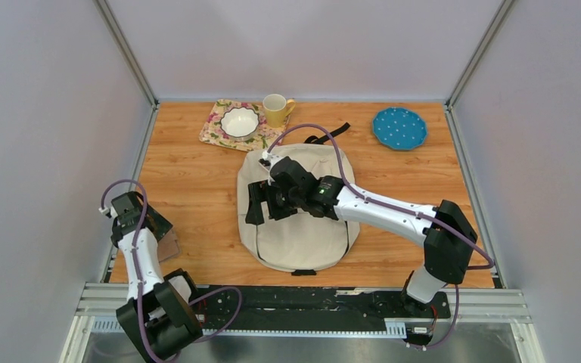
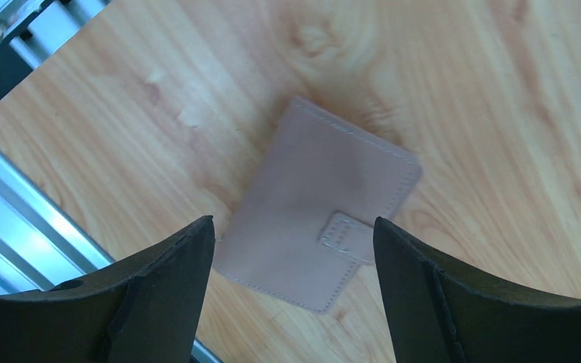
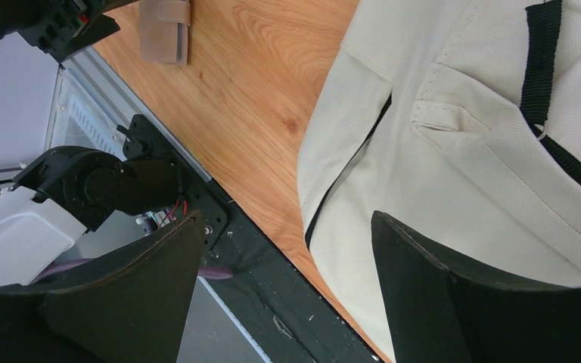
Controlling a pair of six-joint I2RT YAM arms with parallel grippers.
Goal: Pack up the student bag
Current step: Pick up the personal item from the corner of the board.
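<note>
The student bag [image 1: 302, 227] is a cream backpack lying flat in the middle of the table, with black trim and a zipper line that show in the right wrist view [image 3: 461, 151]. My right gripper [image 1: 265, 206] hovers open and empty over the bag's left edge [image 3: 287, 219]. A tan wallet [image 2: 318, 204] with a snap tab lies on the wood at the near left [image 1: 169, 246]. My left gripper [image 2: 293, 223] is open just above the wallet, with one finger to each side and neither touching it [image 1: 155, 227].
At the back stand a floral mat [image 1: 213, 130] with a white bowl [image 1: 240, 121], a yellow mug [image 1: 275, 110] and a blue dotted plate [image 1: 399, 128]. The metal rail [image 2: 15, 219] at the table's near edge runs close beside the wallet. Grey walls enclose the table.
</note>
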